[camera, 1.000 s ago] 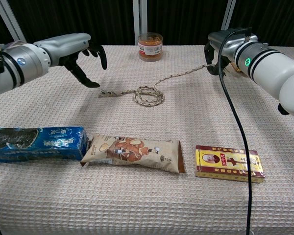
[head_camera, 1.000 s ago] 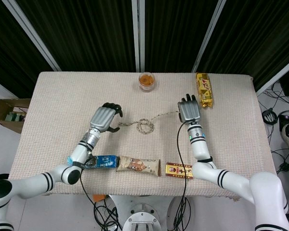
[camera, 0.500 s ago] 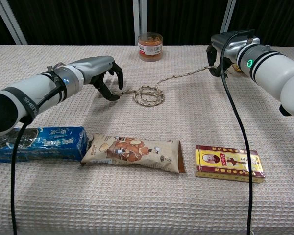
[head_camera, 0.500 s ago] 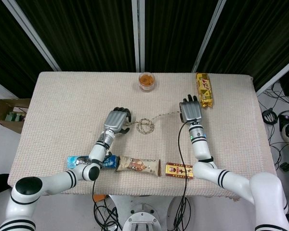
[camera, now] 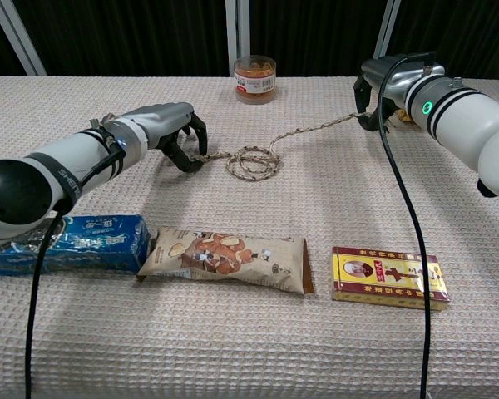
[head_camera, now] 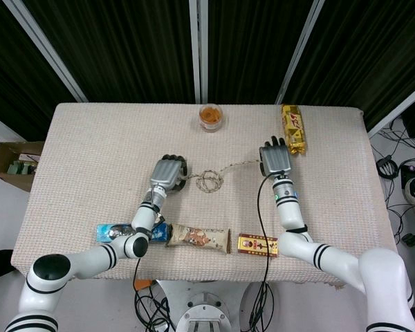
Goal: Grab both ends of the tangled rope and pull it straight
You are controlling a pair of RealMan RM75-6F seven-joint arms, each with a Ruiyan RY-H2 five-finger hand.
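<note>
A tan rope lies across the middle of the table, with a tangled loop (head_camera: 208, 181) (camera: 252, 160) at its centre. My left hand (head_camera: 167, 173) (camera: 168, 131) has its dark fingers curled down around the rope's left end, just left of the loop. From the loop the rope runs up and right to my right hand (head_camera: 275, 160) (camera: 385, 76), whose fingers close on the right end. That stretch of rope is drawn nearly straight.
An orange jar (head_camera: 209, 116) (camera: 255, 79) stands at the back, and a yellow packet (head_camera: 292, 129) lies beside my right hand. Along the front edge lie a blue cookie pack (camera: 66, 241), a brown snack bag (camera: 224, 258) and a red-yellow box (camera: 388, 277).
My left hand swept right from open air down to the rope's left end and curled its fingers around it. The right hand drifted slightly right with the rope's end.
</note>
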